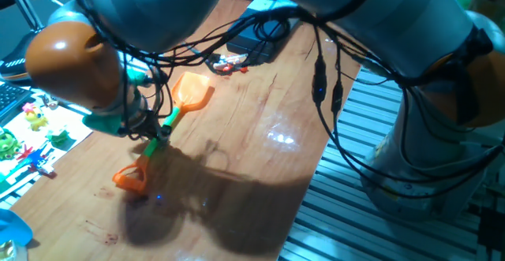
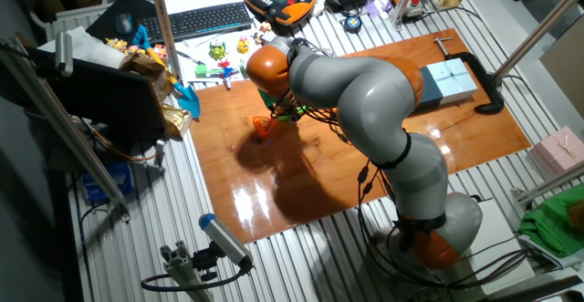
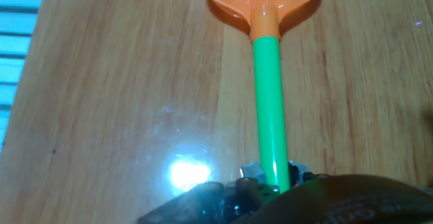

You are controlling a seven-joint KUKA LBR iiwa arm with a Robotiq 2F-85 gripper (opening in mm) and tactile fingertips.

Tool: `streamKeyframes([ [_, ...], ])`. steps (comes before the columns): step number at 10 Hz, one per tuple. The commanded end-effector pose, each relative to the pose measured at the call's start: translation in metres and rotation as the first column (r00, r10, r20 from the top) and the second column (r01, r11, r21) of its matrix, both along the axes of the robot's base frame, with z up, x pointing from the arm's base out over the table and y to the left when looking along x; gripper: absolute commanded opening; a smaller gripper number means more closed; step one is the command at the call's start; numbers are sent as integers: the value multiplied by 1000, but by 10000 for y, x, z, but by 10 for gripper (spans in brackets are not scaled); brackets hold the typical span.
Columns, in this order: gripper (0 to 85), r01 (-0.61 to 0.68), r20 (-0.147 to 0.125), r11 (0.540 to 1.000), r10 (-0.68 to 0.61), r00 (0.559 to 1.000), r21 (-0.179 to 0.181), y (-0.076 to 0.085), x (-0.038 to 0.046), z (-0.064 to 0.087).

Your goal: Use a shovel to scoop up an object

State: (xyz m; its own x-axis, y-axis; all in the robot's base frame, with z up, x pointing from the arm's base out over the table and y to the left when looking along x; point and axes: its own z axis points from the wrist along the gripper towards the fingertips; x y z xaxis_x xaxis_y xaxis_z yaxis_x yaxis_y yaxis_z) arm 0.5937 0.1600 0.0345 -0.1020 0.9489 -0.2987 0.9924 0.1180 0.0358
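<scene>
In one fixed view the gripper (image 1: 158, 131) sits at the green shaft of the shovel (image 1: 170, 119), which lies on the wooden table (image 1: 260, 135); black cables (image 1: 319, 80) hang in front. In the other fixed view the arm (image 2: 365, 92) hides most of the shovel (image 2: 263, 127). In the hand view the shaft (image 3: 270, 116) runs between the fingers, so they seem closed on it. I cannot find the white cube.
</scene>
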Motion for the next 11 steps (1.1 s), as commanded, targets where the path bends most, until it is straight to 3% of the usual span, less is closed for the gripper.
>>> streamKeyframes([
  [1, 7, -10, -5, 1000, 10, 1000, 26, -19, 7, 66],
  [4, 7, -3, -6, 994, 4, 1000, 106, -115, 22, 275],
  [7, 7, -42, -15, 979, 45, 999, 202, -266, -71, 407],
  [8, 7, -45, -17, 975, 50, 999, 218, -307, -94, 437],
  [11, 7, 7, -27, 977, -2, 1000, 213, -390, -186, 531],
])
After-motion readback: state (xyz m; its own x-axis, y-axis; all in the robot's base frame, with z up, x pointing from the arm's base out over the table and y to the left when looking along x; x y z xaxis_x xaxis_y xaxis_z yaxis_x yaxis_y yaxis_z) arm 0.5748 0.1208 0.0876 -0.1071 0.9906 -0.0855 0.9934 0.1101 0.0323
